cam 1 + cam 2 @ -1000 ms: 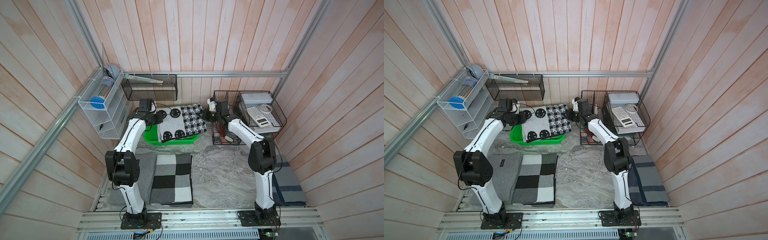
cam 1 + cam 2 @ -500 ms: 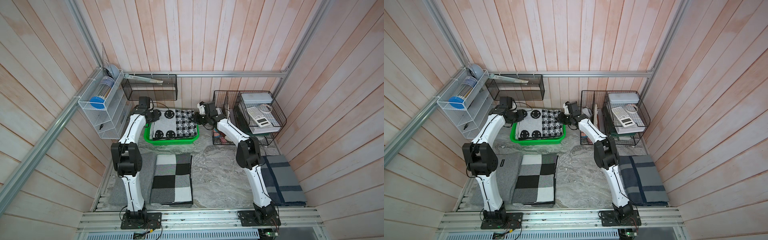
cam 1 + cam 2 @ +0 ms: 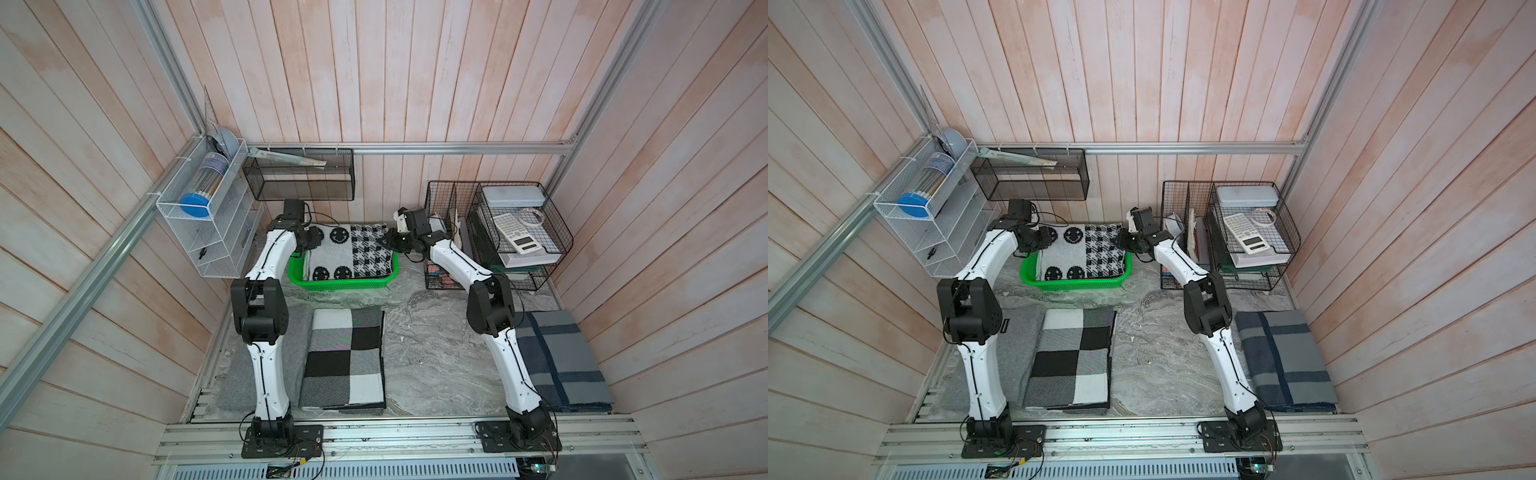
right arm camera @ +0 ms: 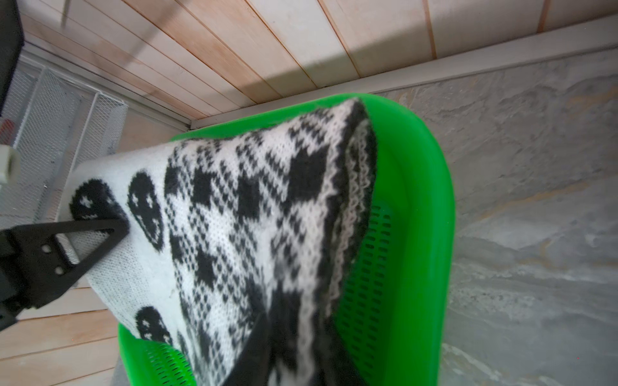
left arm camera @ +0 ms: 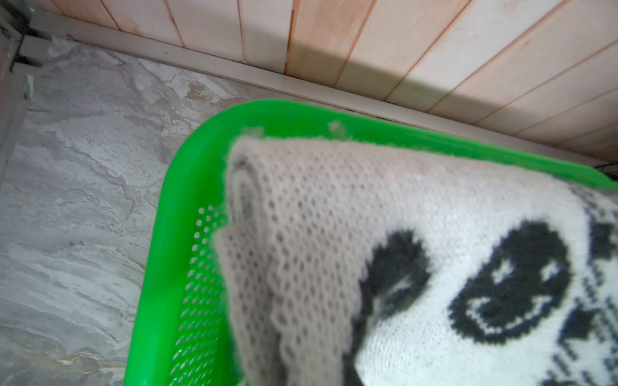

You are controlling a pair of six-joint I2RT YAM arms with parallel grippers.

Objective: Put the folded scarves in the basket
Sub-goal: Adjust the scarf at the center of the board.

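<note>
One folded scarf [image 3: 349, 255] lies in green basket [image 3: 345, 286] on bench [image 3: 436, 332]; left claw [image 3: 312, 241] and right claw [image 3: 388, 242] at its opposite ends, clenched or released: cannot tell.

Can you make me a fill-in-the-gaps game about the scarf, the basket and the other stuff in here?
1. The basket under the smiley scarf is bright ____.
2. The calculator lies on the robot's ____ side.
3. The tube with the blue cap lies in a wall rack that is ____ in colour.
Missing words: green; right; white.
</note>
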